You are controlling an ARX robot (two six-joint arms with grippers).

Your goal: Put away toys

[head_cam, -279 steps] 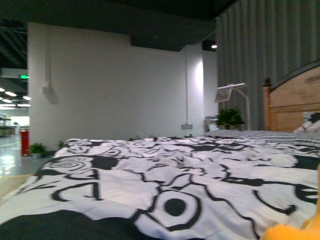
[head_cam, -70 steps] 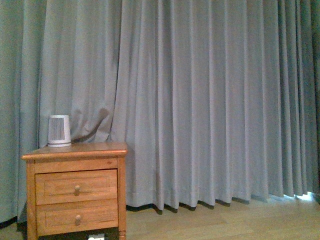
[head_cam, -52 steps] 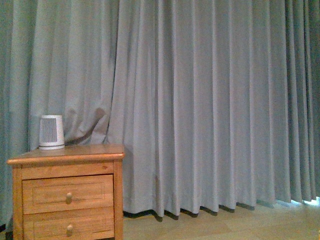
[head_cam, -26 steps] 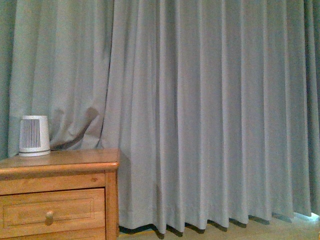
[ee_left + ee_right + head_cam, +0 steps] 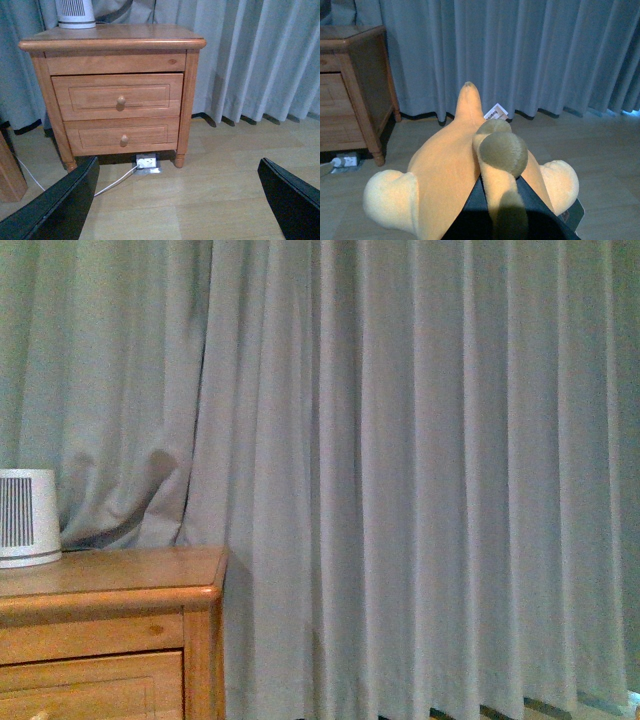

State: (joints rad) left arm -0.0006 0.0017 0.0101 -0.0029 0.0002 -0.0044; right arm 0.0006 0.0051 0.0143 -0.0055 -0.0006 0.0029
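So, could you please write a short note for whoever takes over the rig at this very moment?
Left gripper: open and empty, facing the nightstand.
Right gripper: shut on the orange plush toy, held above the floor in front of the curtain.
Done: the plush toy is picked up.
Left: put it away. Both drawers of the nightstand are shut. If it belongs in one, the free left gripper would probably have to open it first. No other toy is in view.
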